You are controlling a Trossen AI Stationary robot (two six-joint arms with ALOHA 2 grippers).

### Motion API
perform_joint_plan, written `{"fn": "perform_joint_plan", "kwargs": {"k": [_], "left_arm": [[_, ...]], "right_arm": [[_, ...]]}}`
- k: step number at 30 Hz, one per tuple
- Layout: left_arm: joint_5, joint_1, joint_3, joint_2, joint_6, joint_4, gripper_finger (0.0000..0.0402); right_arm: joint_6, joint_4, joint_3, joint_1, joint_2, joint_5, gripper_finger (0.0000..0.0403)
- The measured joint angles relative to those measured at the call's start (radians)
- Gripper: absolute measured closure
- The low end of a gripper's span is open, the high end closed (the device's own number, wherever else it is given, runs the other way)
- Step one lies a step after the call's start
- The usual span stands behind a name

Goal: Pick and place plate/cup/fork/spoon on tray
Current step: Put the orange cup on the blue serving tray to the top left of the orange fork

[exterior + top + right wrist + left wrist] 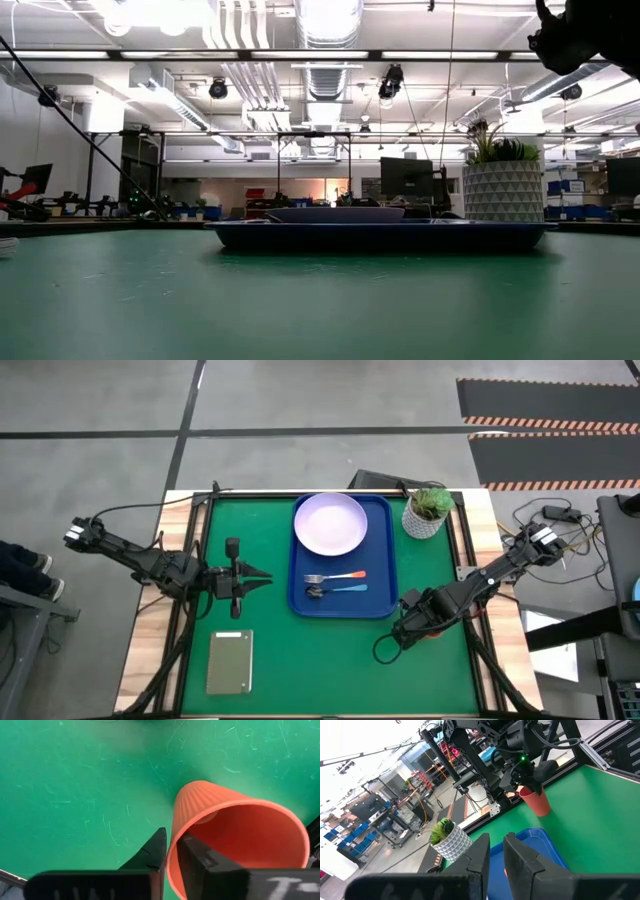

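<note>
The red-orange cup (235, 835) is in my right gripper (172, 842), which hangs over the green table off the tray's near right corner (398, 632). The left wrist view shows the cup (536, 801) under that gripper. The dark blue tray (380, 600) holds the lavender plate (330, 524) at its far end. The orange-handled fork (338, 576) and the blue-handled spoon (340, 590) lie side by side at its near end. My left gripper (262, 578) is shut and empty left of the tray, pointing at it. My right gripper holds the cup by its wall at the rim (174, 827), with one finger inside the cup and one outside. The fingers come from above, pointing almost straight down. The cup stands upright below them, open end toward the gripper, on the table.
A white pot with a green plant (428, 512) stands at the tray's far right. A grey slab (229, 661) lies at the near left. In the low view the tray (380, 234) and the pot (503, 190) stand beyond open green table.
</note>
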Motion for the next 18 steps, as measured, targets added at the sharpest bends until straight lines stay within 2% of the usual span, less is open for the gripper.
{"fn": "perform_joint_plan", "kwargs": {"k": [8,18], "left_arm": [[0.0,0.0,0.0,0.0,0.0,0.0,0.0366],[0.0,0.0,0.0,0.0,0.0,0.0,0.0366]], "right_arm": [[0.0,0.0,0.0,0.0,0.0,-0.001,0.0392],[-0.031,-0.004,0.042,0.0,0.0,0.0,0.0394]]}}
